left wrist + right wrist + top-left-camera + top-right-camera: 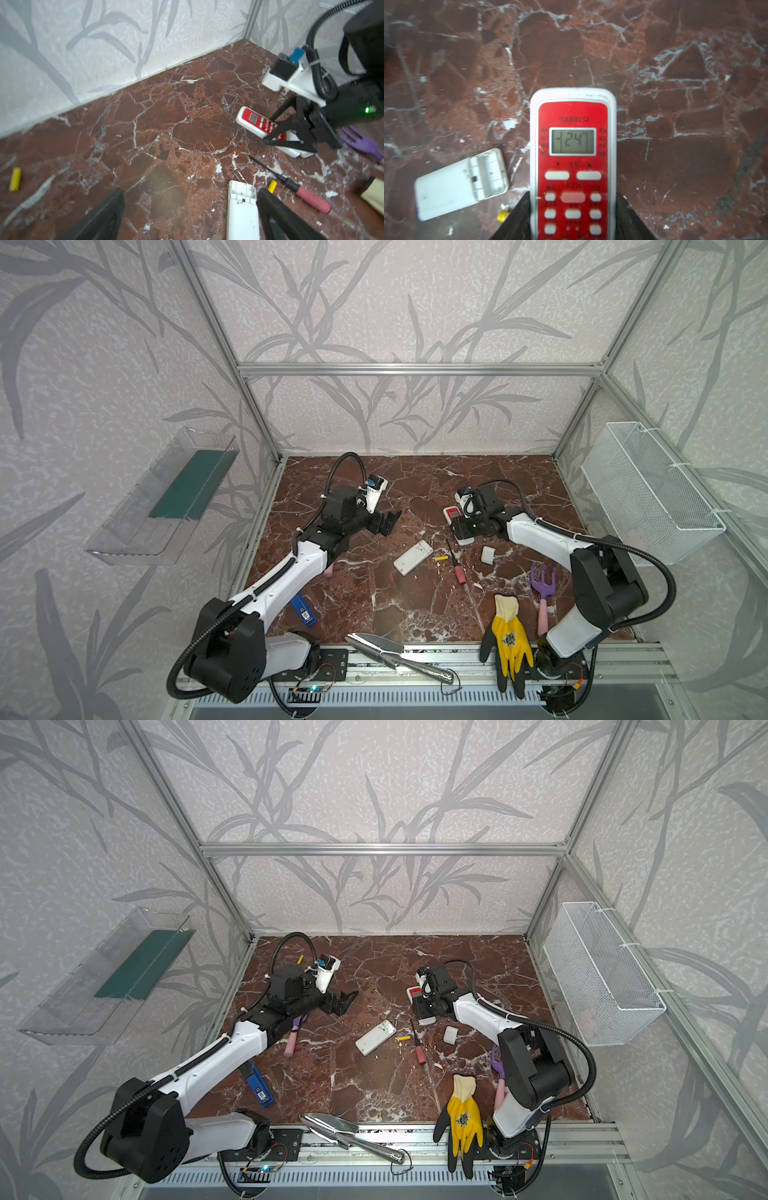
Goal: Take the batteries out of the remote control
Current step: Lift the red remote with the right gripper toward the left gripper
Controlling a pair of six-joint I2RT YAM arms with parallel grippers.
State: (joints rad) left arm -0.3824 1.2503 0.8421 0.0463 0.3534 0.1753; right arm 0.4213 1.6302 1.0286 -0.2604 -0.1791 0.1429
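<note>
Overhead stereo pair; wrist views low over tabletop point(166, 135)

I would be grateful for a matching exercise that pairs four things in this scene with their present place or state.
Things:
1. red remote
2. white remote
3. pink-handled screwdriver
4. left gripper

States:
A. open, holding nothing
B. lying between a yellow battery and a small white piece
C. back up, battery bay uncovered
D. gripped at its sides by the right gripper

Pairs: 1-D, 2-C, 3-B, 4-A
</note>
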